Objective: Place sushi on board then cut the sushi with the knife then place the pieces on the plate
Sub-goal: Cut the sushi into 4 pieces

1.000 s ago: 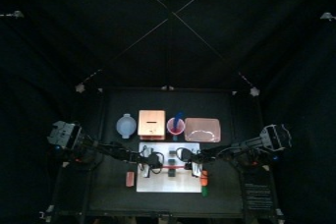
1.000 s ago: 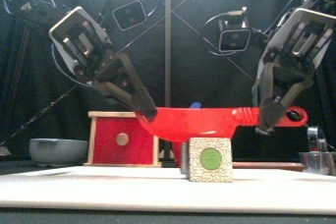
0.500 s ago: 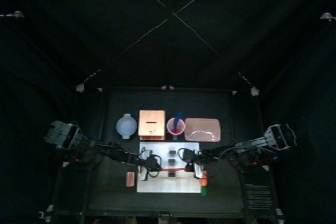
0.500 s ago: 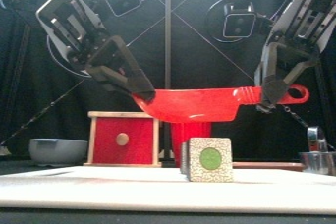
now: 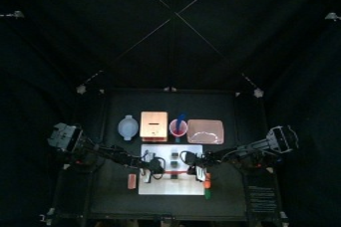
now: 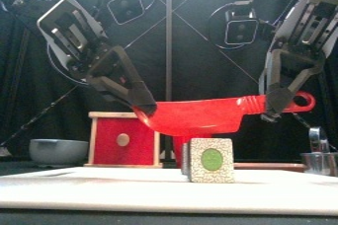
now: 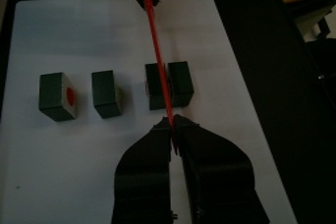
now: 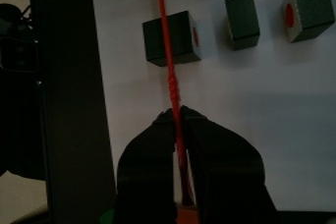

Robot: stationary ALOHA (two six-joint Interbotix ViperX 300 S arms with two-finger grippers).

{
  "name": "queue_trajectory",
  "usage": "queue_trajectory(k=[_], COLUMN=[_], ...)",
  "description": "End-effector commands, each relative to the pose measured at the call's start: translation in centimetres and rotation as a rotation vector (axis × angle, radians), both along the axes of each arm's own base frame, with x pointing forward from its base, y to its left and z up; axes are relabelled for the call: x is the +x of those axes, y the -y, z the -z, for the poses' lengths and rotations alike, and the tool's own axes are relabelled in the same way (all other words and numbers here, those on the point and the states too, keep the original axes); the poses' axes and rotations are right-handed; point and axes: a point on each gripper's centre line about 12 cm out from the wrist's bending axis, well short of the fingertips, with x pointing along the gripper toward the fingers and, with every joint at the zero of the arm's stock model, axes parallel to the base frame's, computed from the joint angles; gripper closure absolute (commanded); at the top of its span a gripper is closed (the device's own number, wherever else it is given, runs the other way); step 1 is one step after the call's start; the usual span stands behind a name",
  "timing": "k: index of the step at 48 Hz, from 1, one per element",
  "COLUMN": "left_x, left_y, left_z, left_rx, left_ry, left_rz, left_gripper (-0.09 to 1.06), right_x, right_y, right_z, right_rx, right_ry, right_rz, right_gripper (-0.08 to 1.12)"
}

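Overhead in the front view, a red knife [image 6: 199, 118] hangs level across the middle of the frame, held at both ends. The left fingers [image 6: 142, 111] are clenched on the blade tip at centre left. The right fingers [image 6: 278, 106] are clenched on the handle at centre right. Just beneath the blade, low in the frame, an end piece [image 6: 209, 160] of sushi stands on the white board [image 6: 79, 185].

From the left wrist, four sushi pieces [image 7: 105, 93] sit in a row across the board's middle. The knife shows edge-on as a thin red line running up from the fingers and crossing over the right two.

On the table behind the board, from left to right in the top view, are a blue-grey bowl [image 5: 127, 126], a wooden box [image 5: 154, 126], a red cup [image 5: 178, 126] and the pink plate [image 5: 205, 131].
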Motion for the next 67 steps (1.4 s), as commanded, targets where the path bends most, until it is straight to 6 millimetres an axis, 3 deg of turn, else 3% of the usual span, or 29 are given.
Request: queue_trajectory(k=[1, 44, 67], left_x=[0.4, 0.9, 1.6], left_y=[0.8, 0.9, 1.2], left_z=[-1.1, -0.4, 1.4], left_rx=[-0.007, -0.001, 0.009], left_ry=[0.035, 0.023, -0.015], left_rz=[0.018, 0.02, 0.022], left_gripper=[0.58, 0.58, 0.58], right_x=[0.2, 0.1, 0.4], right_y=[-0.2, -0.4, -1.3], right_z=[-0.7, 0.0, 2.5], right_rx=[0.012, 0.018, 0.014], right_ry=[0.019, 0.002, -0.059], right_rz=[0.004, 0.008, 0.006], right_gripper=[0.72, 0.72, 0.72])
